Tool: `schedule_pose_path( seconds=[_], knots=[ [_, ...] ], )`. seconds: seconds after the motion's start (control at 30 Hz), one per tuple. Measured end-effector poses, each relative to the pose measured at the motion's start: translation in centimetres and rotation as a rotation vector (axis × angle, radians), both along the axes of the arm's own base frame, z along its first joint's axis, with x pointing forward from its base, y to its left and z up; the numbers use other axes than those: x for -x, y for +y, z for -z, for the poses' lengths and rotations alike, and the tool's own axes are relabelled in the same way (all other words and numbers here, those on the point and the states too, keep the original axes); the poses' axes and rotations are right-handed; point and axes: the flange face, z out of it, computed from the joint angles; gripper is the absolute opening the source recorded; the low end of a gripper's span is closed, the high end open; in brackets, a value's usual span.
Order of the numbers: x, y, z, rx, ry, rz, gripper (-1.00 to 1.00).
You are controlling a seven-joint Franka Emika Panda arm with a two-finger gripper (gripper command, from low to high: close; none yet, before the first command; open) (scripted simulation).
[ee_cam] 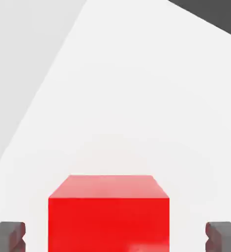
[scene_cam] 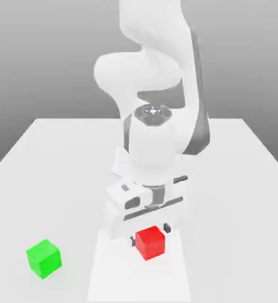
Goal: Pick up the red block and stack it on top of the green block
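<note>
The red block (scene_cam: 150,242) rests on the white table near its front edge, directly under my hand. My gripper (scene_cam: 149,233) is lowered over it and stands open, one finger on each side of the cube with a gap to each face. From the hand view the red block (ee_cam: 108,212) sits between the two dark fingertips (ee_cam: 8,236), which do not touch it. The green block (scene_cam: 44,258) lies on the table toward the exterior view's left, well apart from the red one.
The white table (scene_cam: 236,177) spreads wide on both sides of the arm. Its front edge runs close to both cubes. The arm's own white body rises behind the hand.
</note>
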Motion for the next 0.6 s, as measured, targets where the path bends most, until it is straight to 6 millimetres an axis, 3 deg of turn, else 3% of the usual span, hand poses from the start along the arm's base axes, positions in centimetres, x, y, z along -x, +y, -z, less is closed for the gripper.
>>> schedule_pose_path(
  seconds=[0.23,0.6],
  knots=[
    [0.0,0.0,0.0,0.000,0.001,0.000,-1.00],
    [0.0,0.0,-6.1,0.000,0.000,0.000,-1.00]
  ],
)
